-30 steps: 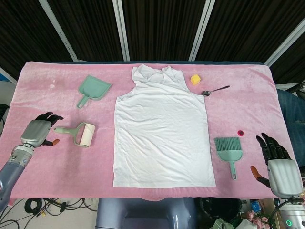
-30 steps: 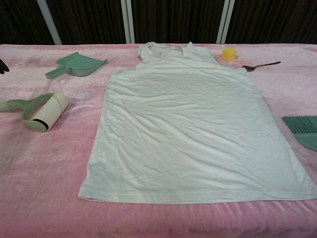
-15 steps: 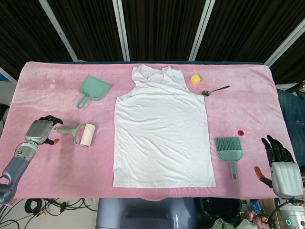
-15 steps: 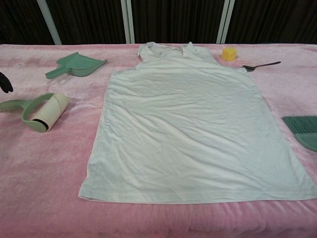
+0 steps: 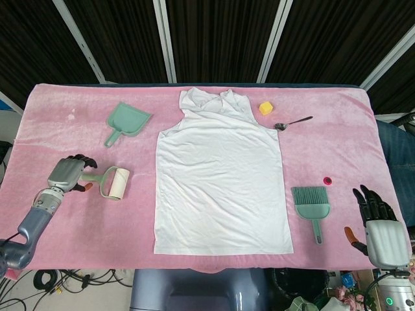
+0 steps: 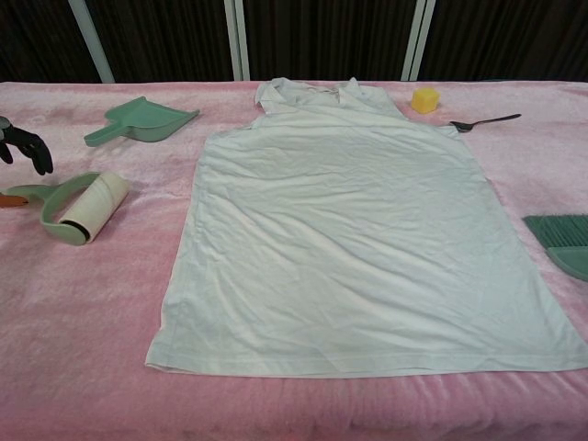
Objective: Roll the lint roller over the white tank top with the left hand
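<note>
The white tank top (image 5: 220, 175) (image 6: 358, 230) lies flat in the middle of the pink table, neck toward the far edge. To its left lies the lint roller (image 5: 114, 183) (image 6: 84, 208), a pale roll in a green frame with its handle pointing left. My left hand (image 5: 70, 174) (image 6: 24, 149) is at the end of that handle, its dark fingers curved over the handle and its thumb on the near side. I see no firm grip on it. My right hand (image 5: 379, 223) hovers at the near right corner, fingers spread and holding nothing.
A green dustpan (image 5: 126, 122) (image 6: 142, 121) lies far left of the top. A yellow cube (image 5: 265, 108) (image 6: 424, 99) and a spoon (image 5: 293, 122) (image 6: 485, 120) sit at the far right. A green brush (image 5: 312, 202) (image 6: 562, 234) and a small pink ring (image 5: 328, 180) lie right of the top.
My left hand has moved right along the table and now reaches over the roller's handle. The roller and the tank top have not moved. My right hand has shifted only slightly.
</note>
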